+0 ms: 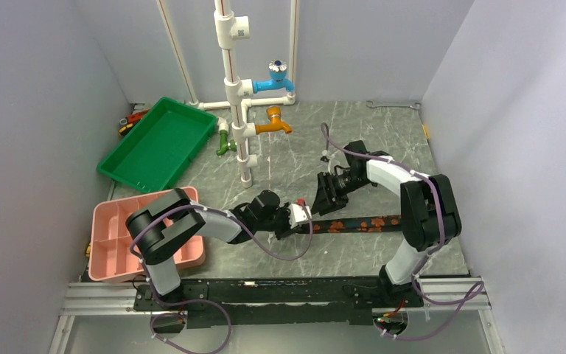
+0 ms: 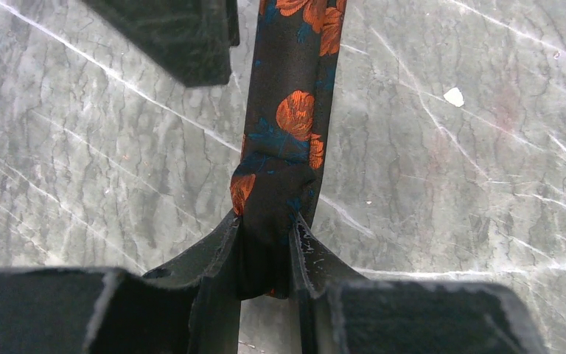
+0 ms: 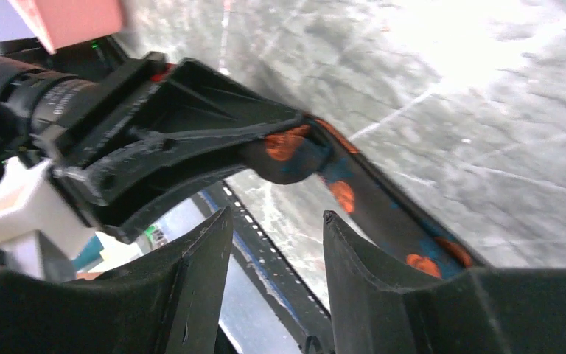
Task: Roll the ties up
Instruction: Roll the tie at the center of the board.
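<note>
From the overhead camera I see the tie (image 1: 361, 223) lying flat on the grey marbled worktop (image 1: 287, 147). It is a dark strip with orange flowers, running from 9 o'clock to 3 o'clock in front of the right arm. My left end effector (image 1: 300, 218) sits at the tie's 9 o'clock end.

On the left wrist camera its two fingers are pressed in on that end, pinching the fabric. The cloth bunches into a folded lump right at the fingertips. From there the tie stretches away toward 12 o'clock across the stone.

My right end effector (image 1: 329, 193) hangs just beside the pinch, at about 1 o'clock from it in the overhead view, and is not touching the tie. On its own wrist camera the fingers are spread, with only worktop and the rail at the worktop's edge showing between them. In that view the left end effector comes in from 9 o'clock with the bunched end of the tie at its tip, just past my open fingertips at 12 o'clock. The rest of the tie trails off toward 4 o'clock.

A green tray (image 1: 158, 144) sits toward 10 o'clock on the worktop and a pink divided box (image 1: 110, 243) toward 8 o'clock, both well apart from the tie.
</note>
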{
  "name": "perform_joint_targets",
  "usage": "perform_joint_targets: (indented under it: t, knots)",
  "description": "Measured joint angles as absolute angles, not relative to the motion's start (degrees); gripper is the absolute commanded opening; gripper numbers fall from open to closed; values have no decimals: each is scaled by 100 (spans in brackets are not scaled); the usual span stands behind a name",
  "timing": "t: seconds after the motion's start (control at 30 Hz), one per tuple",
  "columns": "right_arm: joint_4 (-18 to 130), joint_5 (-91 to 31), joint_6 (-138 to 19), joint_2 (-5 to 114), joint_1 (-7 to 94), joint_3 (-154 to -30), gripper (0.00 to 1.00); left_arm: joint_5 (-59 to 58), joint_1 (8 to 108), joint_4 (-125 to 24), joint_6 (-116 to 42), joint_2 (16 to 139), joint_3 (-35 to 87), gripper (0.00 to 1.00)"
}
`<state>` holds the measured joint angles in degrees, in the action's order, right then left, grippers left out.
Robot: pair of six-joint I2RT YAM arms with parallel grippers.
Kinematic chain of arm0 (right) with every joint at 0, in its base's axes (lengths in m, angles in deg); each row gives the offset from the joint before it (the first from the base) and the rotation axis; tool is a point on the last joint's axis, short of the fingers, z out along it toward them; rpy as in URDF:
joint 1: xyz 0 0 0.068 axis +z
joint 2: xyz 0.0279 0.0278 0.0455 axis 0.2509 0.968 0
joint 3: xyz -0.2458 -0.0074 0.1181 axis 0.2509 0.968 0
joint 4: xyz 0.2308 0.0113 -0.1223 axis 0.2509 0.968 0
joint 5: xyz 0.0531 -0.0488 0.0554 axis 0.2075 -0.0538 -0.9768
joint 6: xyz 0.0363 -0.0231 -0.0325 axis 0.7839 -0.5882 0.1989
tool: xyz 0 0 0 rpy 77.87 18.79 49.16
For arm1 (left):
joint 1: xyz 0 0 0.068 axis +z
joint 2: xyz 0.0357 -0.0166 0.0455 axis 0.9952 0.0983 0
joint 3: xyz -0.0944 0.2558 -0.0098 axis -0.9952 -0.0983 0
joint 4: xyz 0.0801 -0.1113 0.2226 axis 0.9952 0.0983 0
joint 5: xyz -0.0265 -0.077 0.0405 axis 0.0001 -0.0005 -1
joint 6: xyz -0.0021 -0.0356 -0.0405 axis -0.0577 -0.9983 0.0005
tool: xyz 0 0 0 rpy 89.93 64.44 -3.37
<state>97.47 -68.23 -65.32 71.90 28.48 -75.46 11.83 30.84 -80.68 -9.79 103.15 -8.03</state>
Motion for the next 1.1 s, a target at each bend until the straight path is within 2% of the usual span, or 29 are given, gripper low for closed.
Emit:
perform_joint_targets:
  t: [0.27, 0.4, 0.53, 0.6, 0.63, 0.67, 0.8, 0.93, 1.0, 1.1]
  knots:
    - [9281, -7295, -5946, 7455, 3290, -7395, 50, 912, 2940, -7722, -771, 10280, -639, 16]
    - [9139, -7252, -5850, 7719, 3386, -7384, 44, 861, 2911, -7633, -714, 10280, -587, 16]
    - [9012, -7068, -5802, 7826, 3432, -7375, 30, 831, 2894, -7585, -677, 10280, -558, 18]
    - [8975, -7044, -5786, 7874, 3434, -7375, 12, 824, 2887, -7552, -675, 10285, -541, 20]
    - [8971, -7057, -5789, 7890, 3436, -7375, 3, 822, 2885, -7523, -677, 10285, -521, 22]
    - [8973, -7103, -5797, 7907, 3439, -7375, 0, 822, 2887, -7489, -677, 10287, -506, 26]
    - [9030, -7127, -5931, 7927, 3441, -7388, 0, 837, 2885, -7414, -673, 10289, -462, 47]
    - [9159, -6854, -6127, 8056, 3456, -7379, 0, 929, 2924, -7609, -721, 10289, -567, 61]
    - [9218, -6830, -6145, 8115, 3445, -7377, 0, 1106, 3001, -7847, -834, 10256, -744, 66]
    - [9264, -6753, -6140, 8117, 3439, -7388, 0, 1452, 3171, -8323, -1038, 10180, -1125, 67]
